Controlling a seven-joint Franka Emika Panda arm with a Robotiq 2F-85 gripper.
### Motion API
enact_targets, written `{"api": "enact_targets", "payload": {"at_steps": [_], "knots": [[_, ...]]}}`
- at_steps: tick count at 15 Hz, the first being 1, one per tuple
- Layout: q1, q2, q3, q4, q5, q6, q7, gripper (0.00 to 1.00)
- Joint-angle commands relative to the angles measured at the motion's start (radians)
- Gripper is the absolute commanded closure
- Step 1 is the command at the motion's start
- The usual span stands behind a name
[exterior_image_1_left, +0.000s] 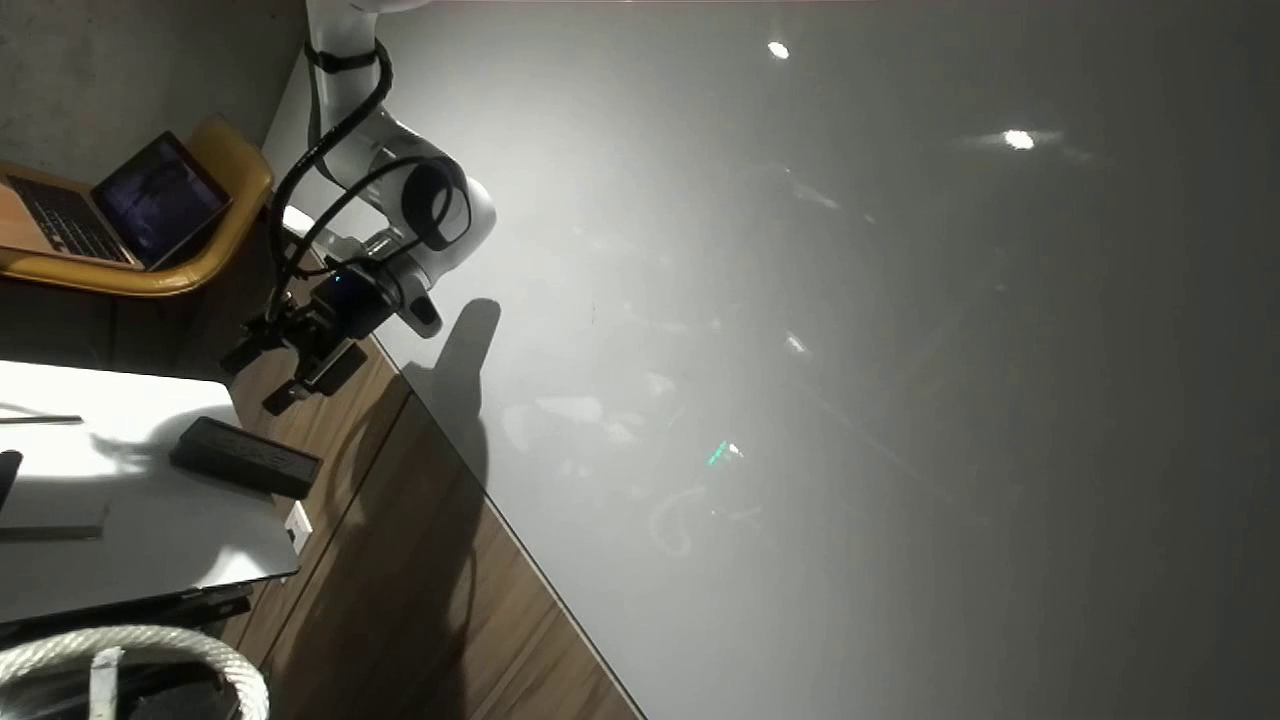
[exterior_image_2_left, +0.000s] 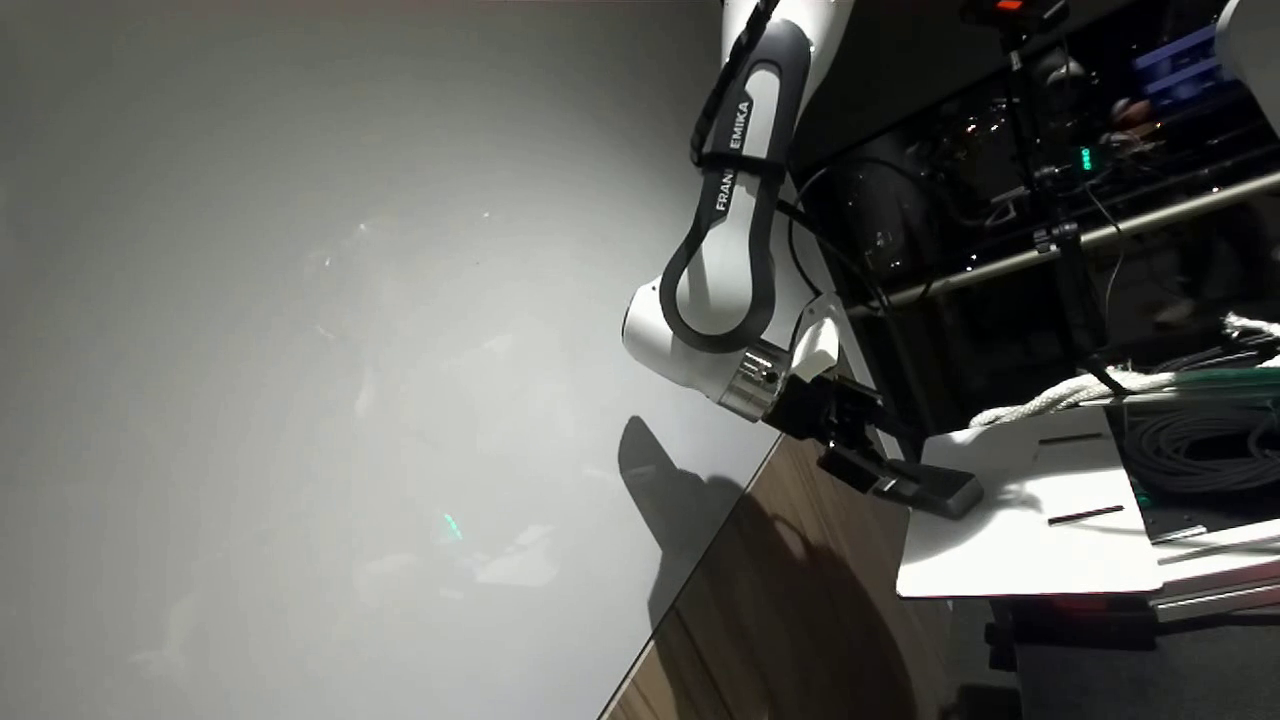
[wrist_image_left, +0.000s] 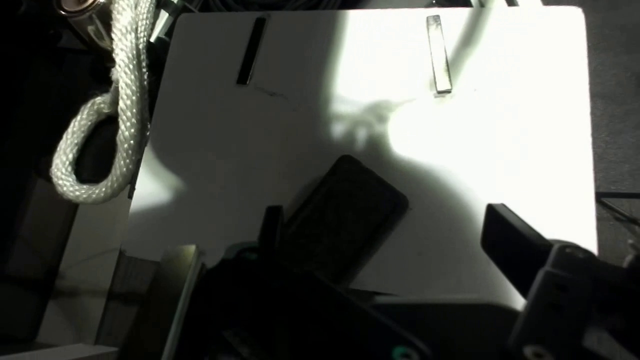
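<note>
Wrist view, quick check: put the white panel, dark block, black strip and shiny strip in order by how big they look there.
1. White panel
2. Dark block, though its lower end is lost against the dark hand
3. Black strip and shiny strip: too alike to rank.

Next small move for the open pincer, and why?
I'd probably nudge the black two-fingered pincer toward the wrist picture's left before any closer approach. There, the dark rectangular block on the flat white panel lies nearer the finger on that side, so centring it should lower the risk of clipping it. In an exterior view the pincer stands apart from the block, leaving room.
</note>
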Motion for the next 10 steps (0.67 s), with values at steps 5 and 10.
{"api": "enact_targets", "payload": {"at_steps": [5,10], "knots": [[-0.002,-0.037,0.020,-0.038,0.020,0.059,-0.045,0.00],[0.004,-0.025,0.052,-0.070,0.031,0.169,-0.123,0.00]]}}
